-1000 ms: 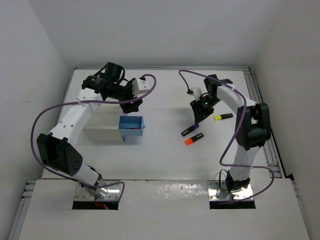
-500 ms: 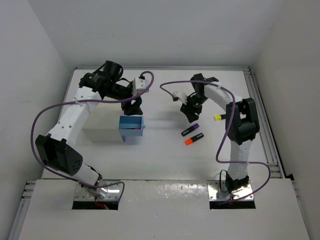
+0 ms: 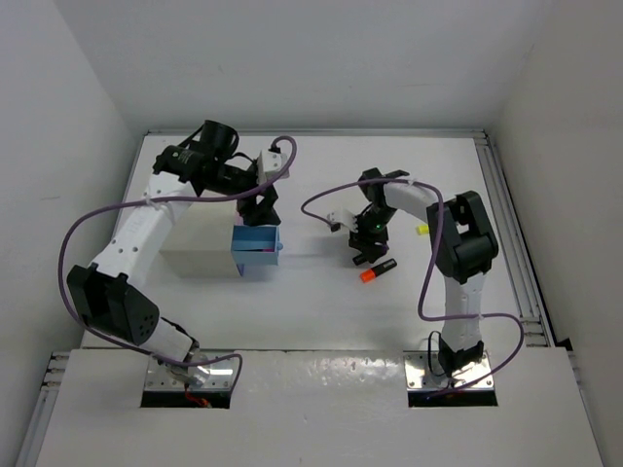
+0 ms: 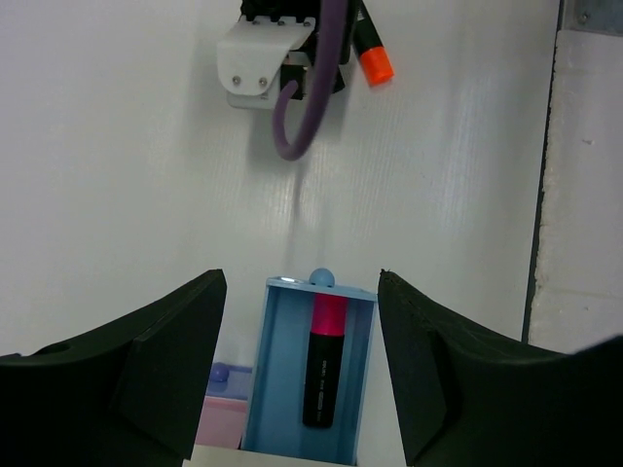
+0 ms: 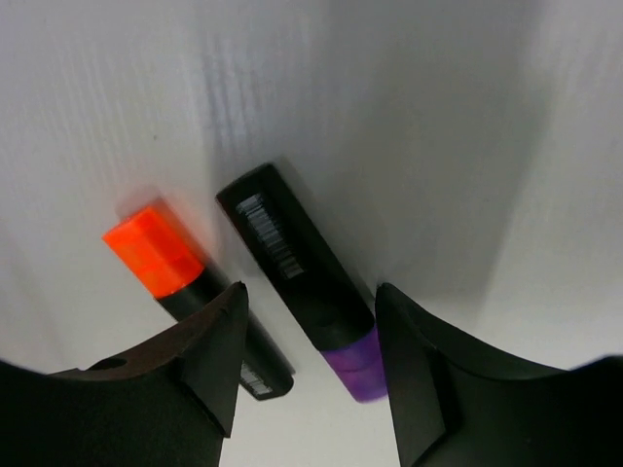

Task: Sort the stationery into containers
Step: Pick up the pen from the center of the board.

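The blue drawer [image 4: 282, 389] stands out from the white cabinet [image 3: 200, 251]; a pink highlighter [image 4: 324, 362] is laid along its floor, cap toward the knob [image 4: 320, 278]; a pink drawer [image 4: 226, 416] is glimpsed low beside it, contents not discernible. The left gripper [image 4: 302, 284] is held above the blue drawer, fingers spread wide, nothing gripped. Farther out on the table [image 3: 321, 175], the right gripper [image 5: 310, 292] is set low over the purple highlighter [image 5: 292, 263], fingers wide to either side, not closed on it; the orange highlighter [image 5: 165, 263] lies just beside, partly covered by one finger; the yellow highlighter [image 3: 422, 230] is half hidden behind the right arm.
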### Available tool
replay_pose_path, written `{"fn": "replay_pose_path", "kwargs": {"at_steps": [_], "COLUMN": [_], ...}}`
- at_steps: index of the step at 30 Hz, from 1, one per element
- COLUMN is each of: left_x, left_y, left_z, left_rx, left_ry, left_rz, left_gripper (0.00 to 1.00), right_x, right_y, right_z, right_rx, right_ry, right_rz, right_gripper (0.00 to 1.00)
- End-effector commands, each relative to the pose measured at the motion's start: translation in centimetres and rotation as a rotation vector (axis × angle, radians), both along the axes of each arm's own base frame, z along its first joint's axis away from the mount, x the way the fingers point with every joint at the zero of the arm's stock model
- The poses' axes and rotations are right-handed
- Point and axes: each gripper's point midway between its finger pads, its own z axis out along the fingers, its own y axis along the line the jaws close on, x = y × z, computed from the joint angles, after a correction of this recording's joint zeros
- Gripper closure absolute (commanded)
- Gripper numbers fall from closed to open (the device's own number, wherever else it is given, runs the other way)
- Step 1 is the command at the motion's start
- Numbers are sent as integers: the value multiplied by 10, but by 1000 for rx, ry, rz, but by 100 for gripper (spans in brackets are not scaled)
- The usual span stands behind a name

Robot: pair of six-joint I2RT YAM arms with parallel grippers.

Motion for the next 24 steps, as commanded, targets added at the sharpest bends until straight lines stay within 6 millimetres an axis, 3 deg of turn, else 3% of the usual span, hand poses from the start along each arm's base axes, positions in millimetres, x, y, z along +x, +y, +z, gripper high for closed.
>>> {"fn": "replay_pose_path", "kwargs": {"at_steps": [1,8,19,24], "left_x": [-5,-7,-7,-6], "left_y": [-2,-1,1,2], "left_z": [22,22,20,19], "left_rx": [-65,-72,-68,-68], "left_ry": [-56,-62,-71,-68], "left_rz": [-8,4,22,30], "left_gripper": [30,29,29,29], "right_x": [5,8,-11,-7], "right_y": [12,19,15,19], "right_z": [6,-5,-26,-33], "right_rx": [28,17,-24,-43], "right_ry": [-78,-116,-168,-245], "right_rz": [82,131,239,230], "right_gripper": [45,45,52,54]}}
